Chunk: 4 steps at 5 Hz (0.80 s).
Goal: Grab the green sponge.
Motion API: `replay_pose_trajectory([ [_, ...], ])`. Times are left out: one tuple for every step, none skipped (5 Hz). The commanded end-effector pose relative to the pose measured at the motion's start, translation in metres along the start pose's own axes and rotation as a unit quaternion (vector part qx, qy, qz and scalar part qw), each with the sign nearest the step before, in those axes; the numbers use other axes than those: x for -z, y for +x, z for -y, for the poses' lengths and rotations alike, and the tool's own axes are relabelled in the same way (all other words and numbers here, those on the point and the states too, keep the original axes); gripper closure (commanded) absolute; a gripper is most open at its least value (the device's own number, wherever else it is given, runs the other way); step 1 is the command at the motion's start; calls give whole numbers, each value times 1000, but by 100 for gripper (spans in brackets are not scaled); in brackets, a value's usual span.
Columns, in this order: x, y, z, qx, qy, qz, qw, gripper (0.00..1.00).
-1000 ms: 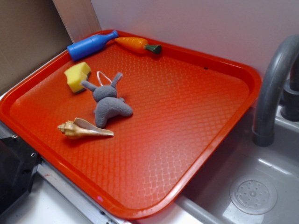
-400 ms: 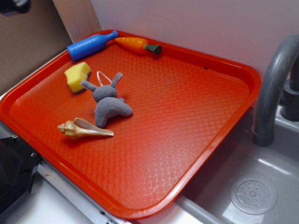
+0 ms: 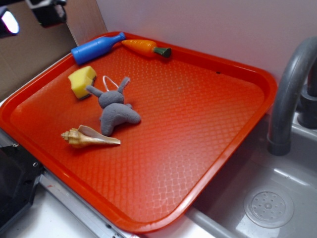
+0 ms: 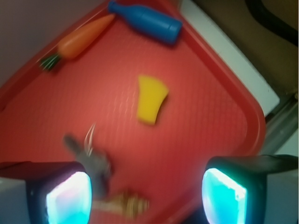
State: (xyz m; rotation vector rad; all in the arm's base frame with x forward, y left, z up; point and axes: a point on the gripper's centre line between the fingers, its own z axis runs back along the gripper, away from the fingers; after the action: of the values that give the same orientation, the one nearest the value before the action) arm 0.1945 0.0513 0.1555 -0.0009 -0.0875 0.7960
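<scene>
The claw (image 4: 145, 196) hangs high above the tray (image 3: 208, 124), fingers (image 4: 65, 196) spread wide, holding nothing. The sponge (image 4: 151, 99) lies on the tray, well below the claw and ahead of the gap between its fingers. Beyond it lie the bottle (image 4: 147, 21) and carrot (image 4: 77, 41). The bunny (image 4: 91, 156) and shell (image 4: 126, 203) lie nearer the left finger, blurred.

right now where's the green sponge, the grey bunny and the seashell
green sponge (image 3: 81, 81), exterior view, on its yellow top face
grey bunny (image 3: 117, 113), exterior view, on the middle of its plush body
seashell (image 3: 88, 137), exterior view, on the tan body beside the spire
</scene>
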Motion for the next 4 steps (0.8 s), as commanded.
replay_pose_trajectory([
  [41, 41, -4, -77, 1, 33, 996, 0],
  [63, 42, -1, -71, 11, 28, 997, 0],
  [84, 40, 2, -49, 22, 17, 998, 0],
  [107, 35, 0, -34, 38, 7, 999, 0],
])
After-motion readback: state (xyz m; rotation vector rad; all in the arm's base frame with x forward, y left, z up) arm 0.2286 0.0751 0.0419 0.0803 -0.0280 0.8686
